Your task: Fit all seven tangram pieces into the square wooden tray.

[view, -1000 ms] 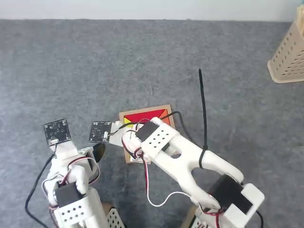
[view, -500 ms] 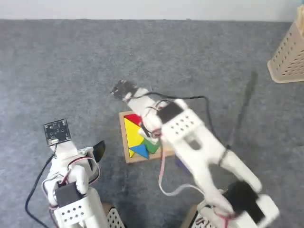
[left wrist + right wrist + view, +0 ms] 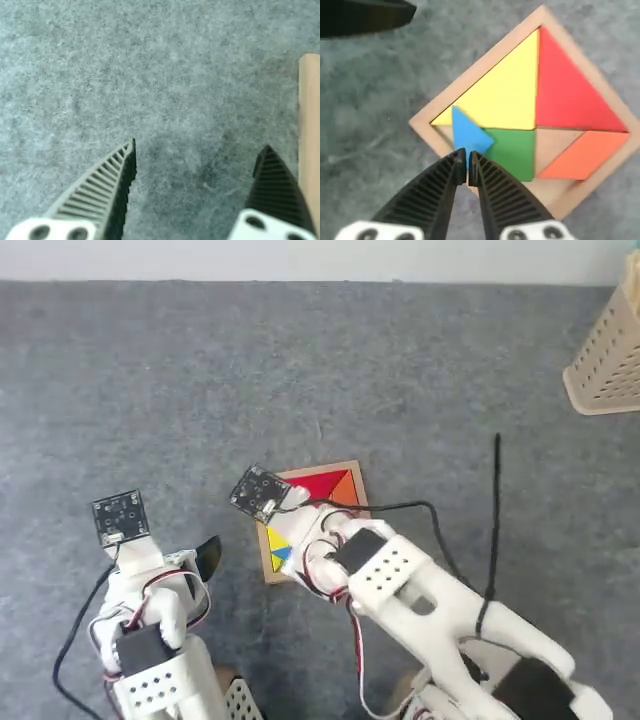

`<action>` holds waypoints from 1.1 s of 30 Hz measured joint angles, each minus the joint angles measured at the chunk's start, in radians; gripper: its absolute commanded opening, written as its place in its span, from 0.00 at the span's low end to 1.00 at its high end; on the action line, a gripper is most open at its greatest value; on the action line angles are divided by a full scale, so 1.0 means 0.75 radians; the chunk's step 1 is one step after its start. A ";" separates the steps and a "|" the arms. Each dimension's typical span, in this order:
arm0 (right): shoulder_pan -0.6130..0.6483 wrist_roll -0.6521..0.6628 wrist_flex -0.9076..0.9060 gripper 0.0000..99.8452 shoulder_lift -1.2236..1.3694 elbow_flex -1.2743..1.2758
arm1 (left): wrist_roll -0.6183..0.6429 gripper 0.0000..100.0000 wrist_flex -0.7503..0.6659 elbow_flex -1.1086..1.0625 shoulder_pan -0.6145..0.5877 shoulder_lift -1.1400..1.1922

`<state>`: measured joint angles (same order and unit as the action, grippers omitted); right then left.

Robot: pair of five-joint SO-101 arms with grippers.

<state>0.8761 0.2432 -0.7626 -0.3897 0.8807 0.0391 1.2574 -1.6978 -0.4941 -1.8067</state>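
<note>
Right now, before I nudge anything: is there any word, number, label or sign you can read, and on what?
No readable text anywhere.
The square wooden tray, the yellow triangle and the red triangle are plain.
The left arm's small black circuit board and the right arm's small black circuit board carry marks too small to read.

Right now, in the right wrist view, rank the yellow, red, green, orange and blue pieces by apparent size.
1. yellow triangle and red triangle: largest, and they look alike, so no order between them.
2. green square and orange parallelogram: mid-sized and too close to separate.
3. blue triangle: clearly smallest.
</note>
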 measured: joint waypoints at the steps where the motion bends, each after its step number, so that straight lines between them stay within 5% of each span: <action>1: 0.008 0.000 0.002 0.01 0.027 0.000 | 0.000 0.35 0.000 0.000 0.000 0.000; 33: -0.063 0.094 0.049 0.01 0.135 0.000 | 0.000 0.35 0.000 0.000 0.000 0.000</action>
<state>0.8286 0.3138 -0.7258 -0.2885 0.8807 0.0391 1.2574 -1.6978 -0.4941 -1.8067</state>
